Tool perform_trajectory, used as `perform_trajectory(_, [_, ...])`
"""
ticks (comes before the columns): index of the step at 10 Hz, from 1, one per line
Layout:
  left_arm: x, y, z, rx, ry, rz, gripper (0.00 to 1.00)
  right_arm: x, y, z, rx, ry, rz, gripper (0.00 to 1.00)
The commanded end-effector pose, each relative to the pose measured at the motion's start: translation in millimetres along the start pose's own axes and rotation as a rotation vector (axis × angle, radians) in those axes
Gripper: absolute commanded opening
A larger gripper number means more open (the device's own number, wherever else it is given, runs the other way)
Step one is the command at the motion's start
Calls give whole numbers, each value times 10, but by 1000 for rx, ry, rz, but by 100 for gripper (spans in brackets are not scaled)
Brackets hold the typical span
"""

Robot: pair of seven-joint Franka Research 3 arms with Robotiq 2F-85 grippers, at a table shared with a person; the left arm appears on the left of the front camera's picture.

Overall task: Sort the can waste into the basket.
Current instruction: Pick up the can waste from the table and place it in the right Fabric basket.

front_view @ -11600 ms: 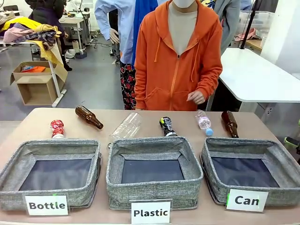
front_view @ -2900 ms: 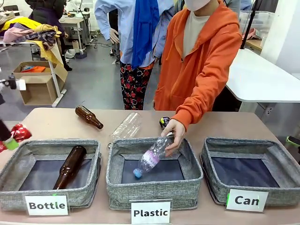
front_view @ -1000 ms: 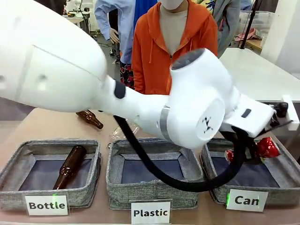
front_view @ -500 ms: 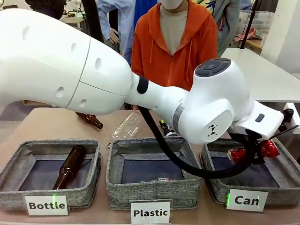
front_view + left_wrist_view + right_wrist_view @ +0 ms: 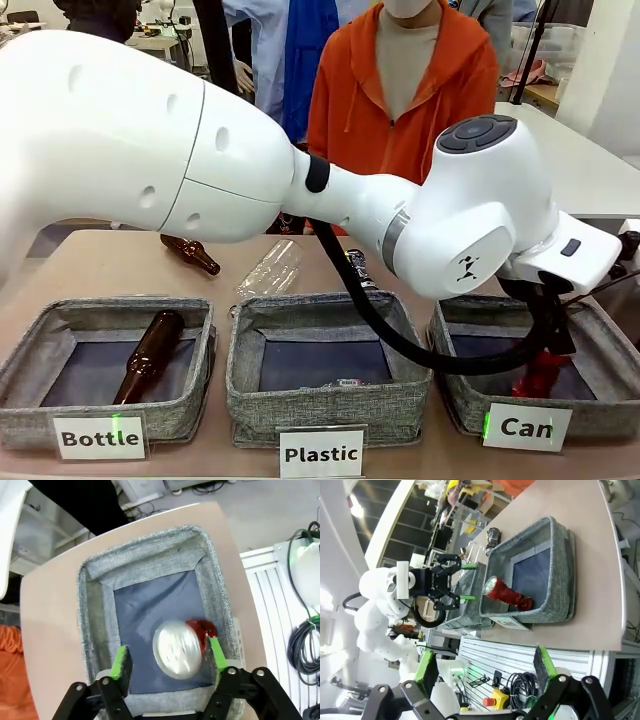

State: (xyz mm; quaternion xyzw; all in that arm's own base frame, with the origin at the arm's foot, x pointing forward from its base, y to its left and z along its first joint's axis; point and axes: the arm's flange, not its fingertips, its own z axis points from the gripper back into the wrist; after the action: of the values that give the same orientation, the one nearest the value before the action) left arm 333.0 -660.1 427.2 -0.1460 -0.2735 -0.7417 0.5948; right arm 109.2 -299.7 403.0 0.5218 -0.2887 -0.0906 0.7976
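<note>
1. can basket (image 5: 145, 555): the left arm stretches over the desk (image 5: 100, 260), and the left fingers (image 5: 120, 661) hang straight above the basket's dark floor, partly open and holding nothing.
2. the red can (image 5: 177, 650) is inside the basket, near its label-side wall and directly under the gap between those fingers. it is tilted on end with its silver end up, so its long axis points almost at the fingers rather than across them.
3. from the right wrist, the red can shows below the left fingers and apart from them. whether it has settled cannot be told.
4. the black can (image 5: 356, 268) lies on the desk outside the basket, off its far-left corner and partly hidden by the arm. its long axis seems to run roughly from the robot's side toward the person.
5. the right fingers (image 5: 542, 662) are wide and hold nothing, well apart from the basket on its label side.
6. judgement: one can is in and one is left. the left fingers look nearer the black can, and a grip would best close across its narrow width.
</note>
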Motion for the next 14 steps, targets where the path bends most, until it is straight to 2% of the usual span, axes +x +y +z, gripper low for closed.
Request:
perform_trajectory(1, [13, -3, 109, 17, 11, 10, 100, 13, 43, -28, -1, -26, 14, 100])
perform_trajectory(3, [-18, 51, 289, 29, 34, 41, 100, 13, 43, -28, -1, -26, 14, 100])
perform_trajectory(5, [-112, 146, 627, -29, 109, 155, 100, 13, 43, -28, -1, -26, 14, 100])
perform_trajectory(7, [-501, 299, 1278, -103, 176, 289, 100, 61, 22, -43, 3, 5, 14, 100])
perform_trajectory(10, [-1477, 320, 2404, -115, 106, 507, 100, 512, 343, -788, 72, 81, 5, 100])
perform_trajectory(13, [-2750, -29, 3386, -51, -16, 698, 100, 848, 683, -1684, 101, 131, -43, 100])
perform_trajectory(14, [-3259, -132, 3713, 1, -42, 813, 100, 872, 772, -1948, 124, 142, -48, 100])
